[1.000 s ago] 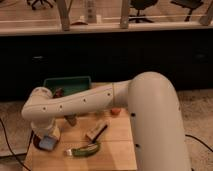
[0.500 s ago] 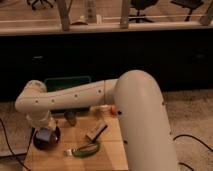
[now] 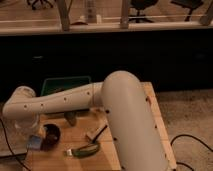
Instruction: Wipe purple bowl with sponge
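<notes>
The gripper is hanging at the wooden table's left edge, holding the sponge beside the purple bowl. A dark wall is running behind.

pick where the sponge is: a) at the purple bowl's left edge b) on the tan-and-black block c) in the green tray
a: the sponge hangs at the left rim of the purple bowl, with the gripper just above it, low on the left of the view.

Green tray, green strip, tan-and-black block
</notes>
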Robot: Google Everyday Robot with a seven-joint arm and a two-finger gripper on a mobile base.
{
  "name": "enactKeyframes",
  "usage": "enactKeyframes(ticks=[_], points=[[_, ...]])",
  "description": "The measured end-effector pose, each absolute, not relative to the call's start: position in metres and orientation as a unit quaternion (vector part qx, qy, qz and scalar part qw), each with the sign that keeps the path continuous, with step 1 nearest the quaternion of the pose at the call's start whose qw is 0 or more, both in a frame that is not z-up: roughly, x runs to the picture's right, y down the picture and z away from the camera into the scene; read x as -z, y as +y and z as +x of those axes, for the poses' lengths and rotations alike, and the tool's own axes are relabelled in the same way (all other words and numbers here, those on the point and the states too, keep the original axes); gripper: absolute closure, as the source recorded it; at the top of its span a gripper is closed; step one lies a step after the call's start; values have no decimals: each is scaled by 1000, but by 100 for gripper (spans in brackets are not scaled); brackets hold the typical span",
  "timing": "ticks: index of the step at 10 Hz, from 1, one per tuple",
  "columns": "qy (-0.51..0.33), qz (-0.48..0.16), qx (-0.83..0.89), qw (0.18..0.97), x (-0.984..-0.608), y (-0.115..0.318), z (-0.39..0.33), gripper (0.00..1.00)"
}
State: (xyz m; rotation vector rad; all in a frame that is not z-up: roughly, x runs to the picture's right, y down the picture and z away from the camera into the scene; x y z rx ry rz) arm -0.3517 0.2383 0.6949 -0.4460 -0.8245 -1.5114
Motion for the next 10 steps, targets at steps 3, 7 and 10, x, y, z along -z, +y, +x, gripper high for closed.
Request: enactKeyframes(ticks=[3, 7, 10], points=[[-355, -209, 656, 633, -681, 245, -312, 100], [-326, -209, 647, 656, -687, 226, -291, 100], [-316, -188, 655, 660, -708, 198, -311, 100]])
